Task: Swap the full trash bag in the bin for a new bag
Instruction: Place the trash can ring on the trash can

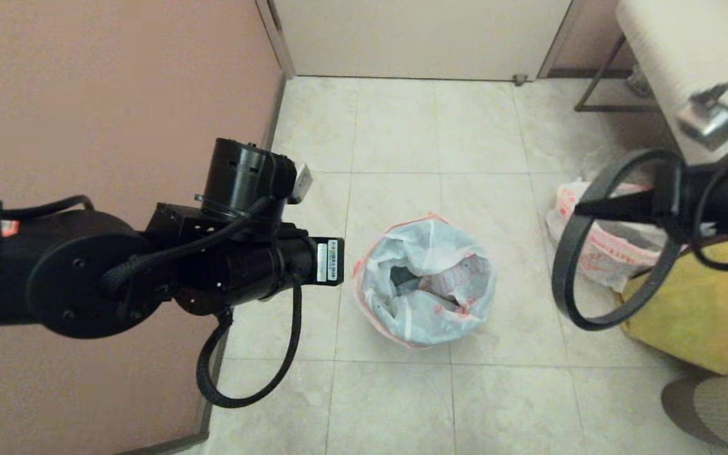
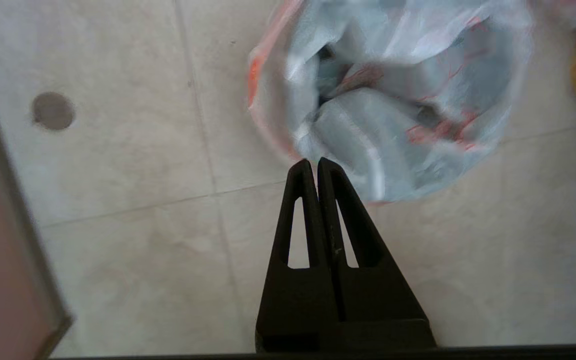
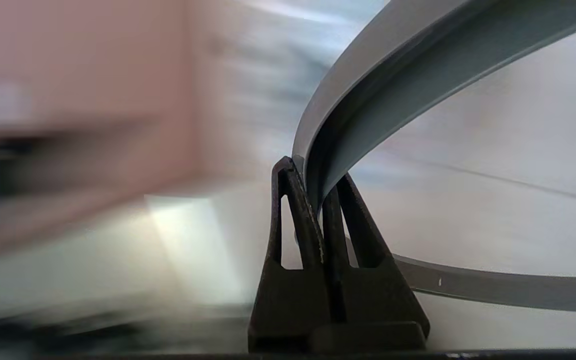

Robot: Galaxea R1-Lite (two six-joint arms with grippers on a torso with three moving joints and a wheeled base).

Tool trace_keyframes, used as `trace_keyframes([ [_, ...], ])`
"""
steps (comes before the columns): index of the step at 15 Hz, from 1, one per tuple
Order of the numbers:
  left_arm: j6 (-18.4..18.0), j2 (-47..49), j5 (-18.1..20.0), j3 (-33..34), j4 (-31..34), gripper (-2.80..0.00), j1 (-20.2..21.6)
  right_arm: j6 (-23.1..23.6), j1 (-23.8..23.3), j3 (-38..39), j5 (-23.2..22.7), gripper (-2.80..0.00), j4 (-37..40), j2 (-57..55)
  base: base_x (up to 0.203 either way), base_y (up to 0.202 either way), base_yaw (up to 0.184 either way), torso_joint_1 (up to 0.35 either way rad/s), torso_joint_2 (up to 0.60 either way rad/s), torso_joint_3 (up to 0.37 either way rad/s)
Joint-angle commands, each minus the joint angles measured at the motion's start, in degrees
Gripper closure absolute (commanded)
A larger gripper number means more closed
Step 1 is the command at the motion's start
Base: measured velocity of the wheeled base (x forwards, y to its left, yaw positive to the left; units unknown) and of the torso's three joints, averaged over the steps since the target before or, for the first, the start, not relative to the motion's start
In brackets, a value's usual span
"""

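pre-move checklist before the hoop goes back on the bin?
1. Right claw shut on hoop: ok.
2. Hoop clear of the floor, held up at right: ok.
3. Bag lines the bin, mouth folded over the rim: ok. Bin itself hidden under the bag.
4. Bag mouth spread evenly all round: cannot tell, centre is crumpled.
5. Left claw shut, empty, beside the bag's edge: ok.
6. Full bag out of the bin, on the floor at right: ok.
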State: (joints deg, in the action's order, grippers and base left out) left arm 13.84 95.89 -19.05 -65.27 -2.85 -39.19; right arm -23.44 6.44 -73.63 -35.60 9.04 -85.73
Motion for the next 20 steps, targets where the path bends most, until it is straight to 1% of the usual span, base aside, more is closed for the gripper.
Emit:
trace_keyframes([
  [1,0.22,0.00,0.94,-0.06,-0.71,0.00,0.75,-19.97,4.08,-6.38,-14.47,0.00,-1.37,9.09,0.000,0.000,0.000,0.000,0.00,0.000],
  [2,0.25,0.10,2.13,-0.20,-0.75,0.00,1.41,-25.06,6.95,-8.85,-18.66,0.00,-5.07,7.41,0.000,0.000,0.000,0.000,0.00,0.000],
  [3,0.56,0.37,4.36,-0.15,-0.85,0.00,1.85,-29.22,9.86,-10.14,-20.08,0.00,-9.35,5.33,0.000,0.000,0.000,0.000,0.00,0.000],
  [4,1.71,1.31,6.45,-0.18,-1.52,0.00,2.73,-34.54,12.32,-11.38,-20.57,0.00,-14.13,3.00,0.000,0.000,0.000,0.000,0.00,0.000],
  [5,4.03,2.66,8.23,-0.20,-4.17,0.00,3.44,-38.31,14.91,-12.13,-21.23,0.00,-18.65,0.98,0.000,0.000,0.000,0.000,0.00,0.000],
  [6,6.41,3.69,9.12,0.00,-7.97,0.00,4.09,-39.42,17.34,-12.31,-22.04,0.00,-21.80,-0.79,0.000,0.000,0.000,0.000,0.00,0.000],
  [7,9.17,4.45,10.46,0.56,-10.76,0.00,4.28,-39.79,18.43,-12.08,-23.68,0.00,-23.91,-2.11,0.000,0.000,0.000,0.000,0.00,0.000],
  [9,11.03,4.49,14.85,1.59,-11.68,0.00,4.34,-39.83,18.08,-10.01,-27.27,0.00,-26.78,-3.93,0.000,0.000,0.000,0.000,0.00,0.000],
  [10,12.44,4.28,18.10,1.80,-11.72,0.00,4.66,-39.84,18.02,-7.67,-28.68,0.00,-29.14,-3.98,0.000,0.000,0.000,0.000,0.00,0.000],
  [11,14.02,4.09,21.30,1.93,-11.68,0.00,5.31,-39.88,18.07,-4.75,-30.74,0.00,-33.63,-3.84,0.000,0.000,0.000,0.000,0.00,0.000],
  [12,14.55,4.11,22.46,1.98,-11.73,0.00,6.00,-39.92,18.02,-2.15,-32.83,0.00,-38.36,-3.73,0.000,0.000,0.000,0.000,0.00,0.000],
  [14,14.55,3.56,22.83,1.99,-11.83,0.00,6.64,-39.92,16.49,2.83,-36.32,0.00,-45.66,-4.29,0.000,0.000,0.000,0.000,0.00,0.000],
  [15,14.55,2.73,22.79,1.98,-11.84,0.00,7.00,-39.79,15.92,5.41,-38.18,0.00,-51.12,-5.75,0.000,0.000,0.000,0.000,0.00,0.000],
  [16,14.55,2.05,22.82,1.84,-11.91,0.00,7.69,-39.79,15.69,7.69,-39.38,0.00,-58.35,-7.96,0.000,0.000,0.000,0.000,0.00,0.000],
  [18,14.58,0.86,22.78,1.58,-11.97,0.00,8.93,-40.48,15.97,10.14,-40.36,0.00,-71.52,-14.26,0.000,0.000,0.000,0.000,0.00,0.000],
  [20,14.38,-0.49,22.62,1.37,-12.00,0.00,9.97,-43.81,16.43,9.33,-41.57,0.00,-83.94,-24.12,0.000,0.000,0.000,0.000,0.00,0.000],
])
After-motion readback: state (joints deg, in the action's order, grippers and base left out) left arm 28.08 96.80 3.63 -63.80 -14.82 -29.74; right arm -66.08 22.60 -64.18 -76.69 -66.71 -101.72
